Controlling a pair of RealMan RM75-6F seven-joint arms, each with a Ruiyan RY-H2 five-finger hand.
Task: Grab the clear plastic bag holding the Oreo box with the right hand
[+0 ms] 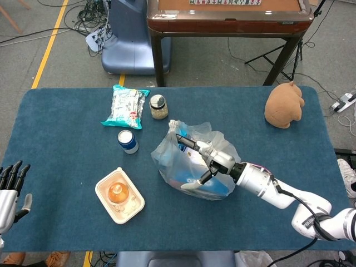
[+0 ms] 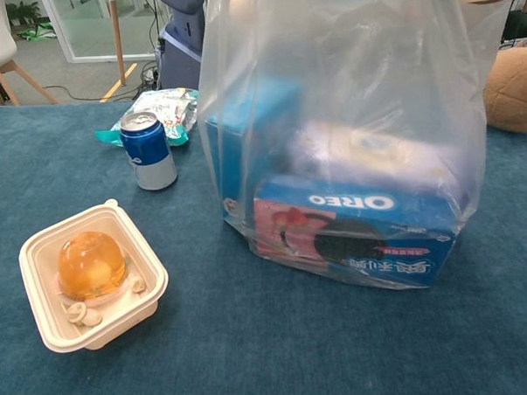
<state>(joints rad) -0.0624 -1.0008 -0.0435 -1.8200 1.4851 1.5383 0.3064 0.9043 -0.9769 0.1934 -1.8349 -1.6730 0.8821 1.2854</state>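
Head view: a blue-covered desk (image 1: 67,222) seen from above. Near its middle sits the bag (image 1: 192,161), clear plastic gathered upward, with the Oreo box (image 1: 206,186) showing blue at its base. The right hand (image 1: 208,158) reaches in from the right edge, its dark fingers (image 1: 186,141) pushed into the bunched top of the bag. The plastic is drawn up around them, but the hand is still spread open and does not yet grip the bag's top, though it is partly hidden by film. The left hand (image 1: 11,189) rests at the left edge near the front corner, fingers straight and apart, holding nothing. Left of the bag stand a can (image 1: 128,141), a jar (image 1: 158,107) and a snack packet (image 1: 127,107); a food tray (image 1: 119,195) lies toward the front. A brown plush (image 1: 284,104) sits near the far right corner.

Chest view: the bag (image 2: 338,98) fills the frame, pulled taut and tall, its top leaving the picture, so no hand shows here. The Oreo box (image 2: 357,237) lies flat inside, and the bag's bottom seems to rest on the desk (image 2: 253,355). The can (image 2: 148,150) and tray (image 2: 92,288) stand to the left.

Judged from this, the grasp is not made yet; closing the hand and any lifting remain.
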